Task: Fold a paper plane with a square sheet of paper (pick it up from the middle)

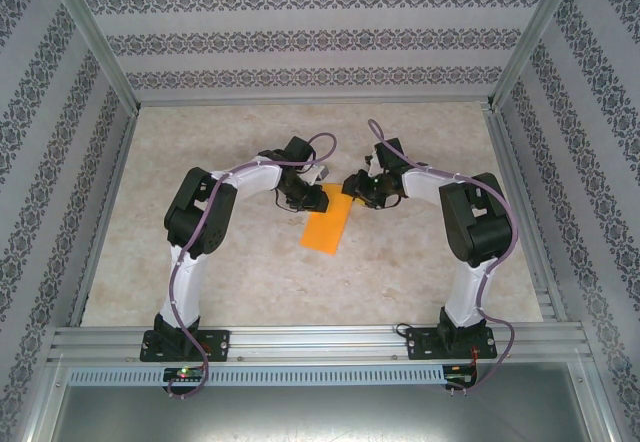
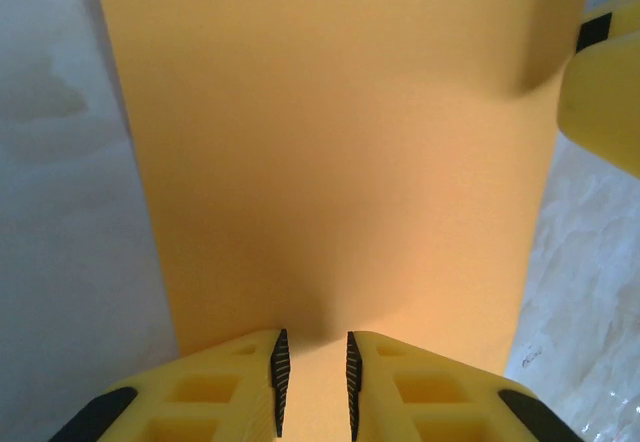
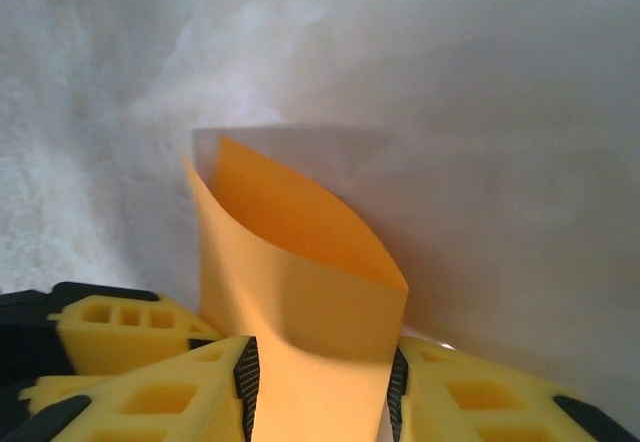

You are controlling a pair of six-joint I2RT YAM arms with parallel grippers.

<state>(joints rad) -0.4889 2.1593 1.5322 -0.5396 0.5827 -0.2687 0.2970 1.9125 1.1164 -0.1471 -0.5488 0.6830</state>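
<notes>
While right jaws close on the curled sheet (image 3: 300,292), left jaws ajar atop it

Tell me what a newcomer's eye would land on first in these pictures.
The bright orange sheet of paper, the one vivid thing on the pale table, lies mid-table as a narrow strip between the left arm and the right arm. In the right wrist view it bows up between the right jaws; in the left wrist view it spreads flat beyond the left jaws, set close together.
</notes>
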